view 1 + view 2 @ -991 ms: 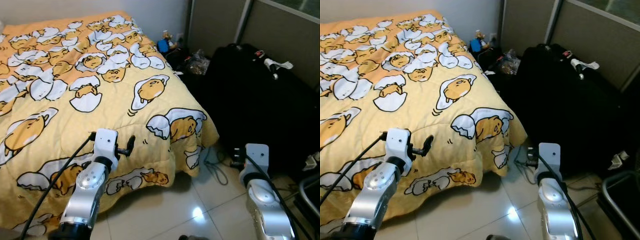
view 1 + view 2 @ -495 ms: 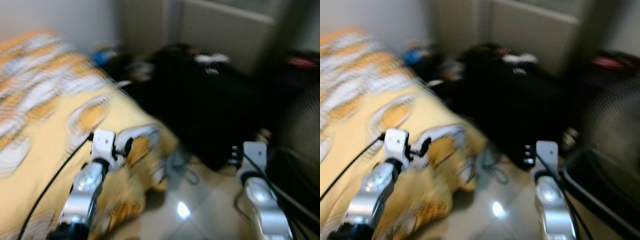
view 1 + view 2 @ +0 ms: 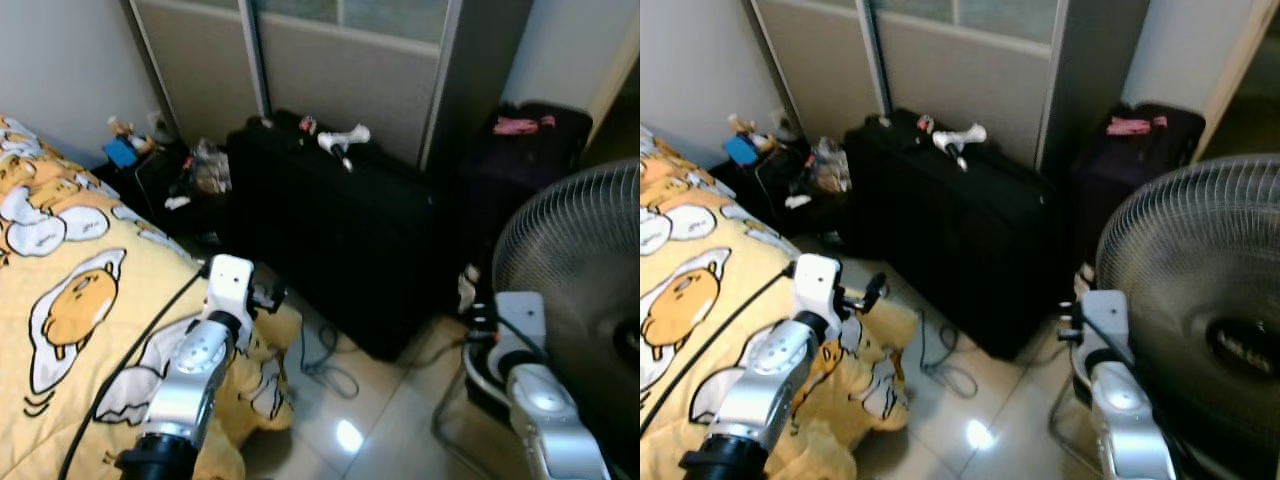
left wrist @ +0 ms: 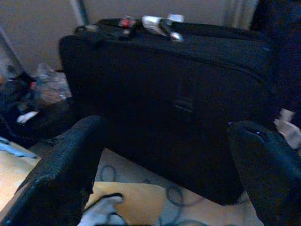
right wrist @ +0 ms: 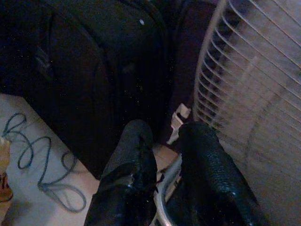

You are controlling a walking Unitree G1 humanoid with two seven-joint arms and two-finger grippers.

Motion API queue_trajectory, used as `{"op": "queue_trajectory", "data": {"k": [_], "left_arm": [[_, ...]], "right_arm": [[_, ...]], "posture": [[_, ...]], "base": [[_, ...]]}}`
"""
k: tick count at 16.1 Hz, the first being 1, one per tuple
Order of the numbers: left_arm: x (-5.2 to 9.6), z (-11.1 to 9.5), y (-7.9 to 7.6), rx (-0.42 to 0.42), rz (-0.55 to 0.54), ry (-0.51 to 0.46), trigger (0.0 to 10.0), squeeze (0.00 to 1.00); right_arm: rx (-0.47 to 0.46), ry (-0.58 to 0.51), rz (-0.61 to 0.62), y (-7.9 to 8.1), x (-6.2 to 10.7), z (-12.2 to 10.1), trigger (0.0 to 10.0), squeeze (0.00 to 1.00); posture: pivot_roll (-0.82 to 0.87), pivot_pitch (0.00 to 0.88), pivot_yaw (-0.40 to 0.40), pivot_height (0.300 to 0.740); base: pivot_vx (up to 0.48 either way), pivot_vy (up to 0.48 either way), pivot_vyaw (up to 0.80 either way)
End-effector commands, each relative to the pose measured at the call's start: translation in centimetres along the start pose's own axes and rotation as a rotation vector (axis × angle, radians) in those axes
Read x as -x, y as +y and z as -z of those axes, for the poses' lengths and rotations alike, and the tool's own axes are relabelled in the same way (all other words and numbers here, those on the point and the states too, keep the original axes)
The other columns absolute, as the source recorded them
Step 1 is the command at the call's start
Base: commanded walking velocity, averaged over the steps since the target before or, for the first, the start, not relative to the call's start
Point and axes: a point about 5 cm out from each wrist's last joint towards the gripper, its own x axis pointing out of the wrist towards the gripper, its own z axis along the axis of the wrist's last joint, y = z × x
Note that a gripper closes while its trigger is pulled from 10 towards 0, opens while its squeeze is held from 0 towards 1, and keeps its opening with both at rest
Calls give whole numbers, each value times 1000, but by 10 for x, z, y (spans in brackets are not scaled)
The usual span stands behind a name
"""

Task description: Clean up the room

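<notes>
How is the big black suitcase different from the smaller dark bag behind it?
The big black suitcase is wider and lower, and the smaller dark bag is narrower and stands farther back by the wall. The suitcase has a white thing lying on top; the bag has a pink one. Both are dark and stand on the floor.

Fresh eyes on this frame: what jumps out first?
The big black suitcase standing against the sliding door, with a white object lying on top. Then the yellow cartoon bedspread at the left and the fan close on the right. The left pincer is open over the bed's corner; the right pincer is nearly closed beside the fan's grille.
</notes>
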Motion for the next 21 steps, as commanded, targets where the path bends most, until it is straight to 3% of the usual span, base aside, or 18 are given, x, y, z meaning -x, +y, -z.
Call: {"op": "queue_trajectory", "data": {"k": [1, 3, 10, 12, 16, 18, 21], "left_arm": [[2, 2, 11, -6, -36, 11, 10000, 0], [1, 3, 13, -25, -61, 16, 10000, 0], [0, 2, 15, -44, -45, 1, 10000, 0], [-2, 1, 14, -45, -43, -1, 10000, 0], [-4, 3, 17, -29, -75, 16, 10000, 0], [-5, 15, 15, -77, -48, 65, 10000, 0], [-2, 75, 5, -73, 19, 361, 10000, 0]], "right_arm": [[-8, -15, -41, 9, 0, -4, 10000, 0], [-18, -15, -52, 10, 1, -4, 10000, 0], [-92, 27, -11, 15, 0, 4, 10000, 0], [-88, 29, 7, 14, -1, 5, 10000, 0], [-50, 30, 20, 15, -3, 8, 10000, 0], [-69, 62, 5, 19, -8, 16, 10000, 0], [-83, 303, -36, 31, -21, 71, 10000, 0]], "posture": [[-65, 0, 54, 740], [-66, 0, 55, 740], [-55, 0, 62, 740], [-54, 0, 63, 740], [-53, 0, 59, 740], [-46, 0, 53, 740], [-25, 0, 35, 740]], "base": [[0, 0, 0], [0, 0, 0], [0, -47, -800], [0, -414, -800], [0, -206, 0], [0, 0, 0], [0, 0, 0]]}}
